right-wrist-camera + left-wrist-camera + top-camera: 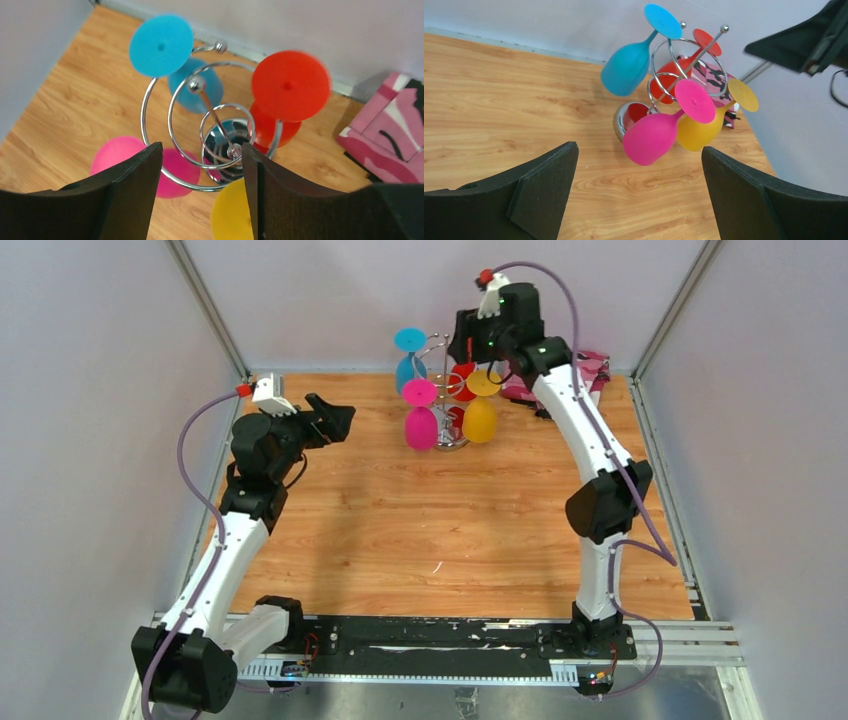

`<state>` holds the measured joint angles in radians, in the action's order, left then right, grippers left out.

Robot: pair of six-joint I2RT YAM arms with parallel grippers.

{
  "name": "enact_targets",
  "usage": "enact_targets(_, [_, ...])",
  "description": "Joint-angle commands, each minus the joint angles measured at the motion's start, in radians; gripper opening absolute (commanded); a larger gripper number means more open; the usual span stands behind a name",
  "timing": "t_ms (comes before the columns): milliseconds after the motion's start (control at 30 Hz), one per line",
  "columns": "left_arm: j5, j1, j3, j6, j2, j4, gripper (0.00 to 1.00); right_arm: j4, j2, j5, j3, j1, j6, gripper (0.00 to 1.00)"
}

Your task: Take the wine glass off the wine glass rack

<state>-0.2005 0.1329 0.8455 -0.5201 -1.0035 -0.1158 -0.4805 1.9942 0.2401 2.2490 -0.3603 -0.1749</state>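
Observation:
The chrome wine glass rack (pixel 441 390) stands at the back middle of the wooden table. Wine glasses hang on it upside down: blue (pixel 410 358), pink (pixel 420 423), yellow (pixel 480 418), red (pixel 462 382). My right gripper (pixel 468 348) is open, right above the rack's top. In the right wrist view (pixel 202 146) the rack's rings (pixel 150 95) lie between and below the jaws. My left gripper (pixel 345 420) is open and empty, left of the rack. It faces the pink glass (pixel 651 137) and the yellow glass (pixel 696 132) from a short distance.
A pink patterned cloth (pixel 590 370) lies at the back right behind the rack, also in the right wrist view (pixel 390 135). Grey walls close in the back and both sides. Bare wooden table (pixel 420 530) stretches in front of the rack.

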Motion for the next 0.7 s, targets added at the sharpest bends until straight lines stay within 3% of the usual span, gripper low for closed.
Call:
enact_targets(0, [0.055, -0.001, 0.036, 0.04, 0.036, 0.043, 1.0, -0.118, 0.045, -0.134, 0.04, -0.058, 0.112, 0.64])
enact_targets(667, [0.077, -0.001, 0.02, 0.066, 0.065, 0.062, 1.0, 0.095, 0.171, -0.133, 0.07, -0.098, 0.112, 0.64])
